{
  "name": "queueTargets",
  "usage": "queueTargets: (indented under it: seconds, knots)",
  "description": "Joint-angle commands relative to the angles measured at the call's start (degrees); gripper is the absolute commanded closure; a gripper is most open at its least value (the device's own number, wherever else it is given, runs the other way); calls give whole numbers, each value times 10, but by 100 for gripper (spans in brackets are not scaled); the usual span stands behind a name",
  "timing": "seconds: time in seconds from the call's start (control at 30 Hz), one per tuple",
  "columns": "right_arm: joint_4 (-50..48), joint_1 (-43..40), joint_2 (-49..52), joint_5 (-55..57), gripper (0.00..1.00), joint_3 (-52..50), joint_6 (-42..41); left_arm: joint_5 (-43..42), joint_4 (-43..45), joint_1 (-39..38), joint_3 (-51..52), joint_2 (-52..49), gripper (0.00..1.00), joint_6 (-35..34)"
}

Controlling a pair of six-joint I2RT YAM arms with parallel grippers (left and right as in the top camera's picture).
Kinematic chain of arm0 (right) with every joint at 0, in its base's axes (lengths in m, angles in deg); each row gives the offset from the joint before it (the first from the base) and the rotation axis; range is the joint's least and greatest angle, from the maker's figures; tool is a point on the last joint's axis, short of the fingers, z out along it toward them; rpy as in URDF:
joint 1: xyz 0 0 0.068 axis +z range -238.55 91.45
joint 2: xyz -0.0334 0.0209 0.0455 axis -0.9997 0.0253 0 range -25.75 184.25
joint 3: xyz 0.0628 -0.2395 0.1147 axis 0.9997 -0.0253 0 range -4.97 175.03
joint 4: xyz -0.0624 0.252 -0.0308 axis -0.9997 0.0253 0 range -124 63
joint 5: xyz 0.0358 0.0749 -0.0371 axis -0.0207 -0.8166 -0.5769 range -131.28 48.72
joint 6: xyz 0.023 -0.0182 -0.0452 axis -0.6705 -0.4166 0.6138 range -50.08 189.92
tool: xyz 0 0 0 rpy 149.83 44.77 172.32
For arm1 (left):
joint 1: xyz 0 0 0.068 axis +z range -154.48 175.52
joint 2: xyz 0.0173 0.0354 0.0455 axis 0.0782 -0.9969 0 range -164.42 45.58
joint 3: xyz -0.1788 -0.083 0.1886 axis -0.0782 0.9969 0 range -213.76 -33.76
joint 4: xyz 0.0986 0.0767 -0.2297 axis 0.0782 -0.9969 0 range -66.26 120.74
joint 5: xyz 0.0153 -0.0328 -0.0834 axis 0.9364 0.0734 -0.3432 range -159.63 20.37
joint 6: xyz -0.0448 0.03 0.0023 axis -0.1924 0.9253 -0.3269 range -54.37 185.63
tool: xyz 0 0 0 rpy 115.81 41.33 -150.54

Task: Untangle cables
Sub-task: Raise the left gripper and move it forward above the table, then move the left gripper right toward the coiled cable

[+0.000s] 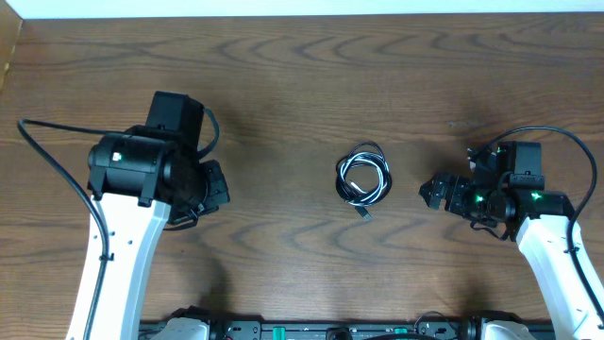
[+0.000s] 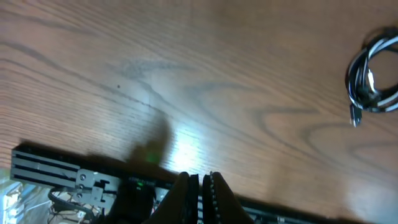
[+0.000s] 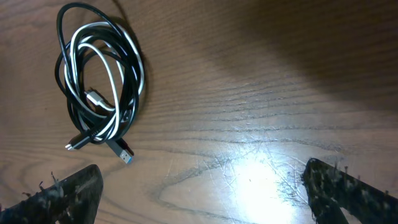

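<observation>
On the table (image 1: 283, 76), a wood-grain top with wide swirling figure and a dull sheen, lies one small bundle of cables (image 3: 122, 109), between the two arms and nearer the right one. It is a loose oval coil of thin, smooth, round cords: one white cord wound in among glossy black ones. How many separate black cords the loops hold cannot be told. Three plug ends show: a small white one inside the coil, a dark one with a blue tip sticking out below it, and a small dark one just beside that.

Two arms stand at the table, each with white links and black joints. The left gripper (image 2: 199, 190) has its two dark fingers pressed together, holding nothing, well apart from the coil. The right gripper (image 3: 202, 183) has its two rough black fingers spread wide, near the coil but not touching it.
</observation>
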Motion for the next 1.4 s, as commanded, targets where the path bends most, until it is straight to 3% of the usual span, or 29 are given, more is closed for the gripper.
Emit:
queueTargets:
  seconds: [0.0, 0.33, 0.4, 0.53, 0.67, 0.77, 0.93, 1.13, 1.37]
  knots:
    - [0, 3, 3, -1, 1, 8, 5, 42, 9, 2, 1, -5, 88, -17]
    - [0, 3, 3, -1, 1, 8, 5, 174, 65, 2, 1, -23, 56, -72]
    - [0, 3, 3, -1, 1, 8, 5, 190, 84, 2, 1, -32, 54, -72]
    - [0, 3, 3, -1, 1, 8, 5, 212, 119, 2, 1, -57, 35, -72]
    - [0, 3, 3, -1, 1, 8, 5, 230, 161, 2, 1, -89, 30, -72]
    - [0, 3, 3, -1, 1, 8, 5, 234, 199, 2, 1, -114, 16, -72]
    - [0, 3, 3, -1, 1, 8, 5, 234, 244, 2, 1, -152, 14, -72]
    - [0, 3, 3, -1, 1, 8, 5, 234, 226, 2, 1, -174, 15, -71]
    - [0, 3, 3, -1, 1, 8, 5, 216, 181, 2, 4, -175, 24, -74]
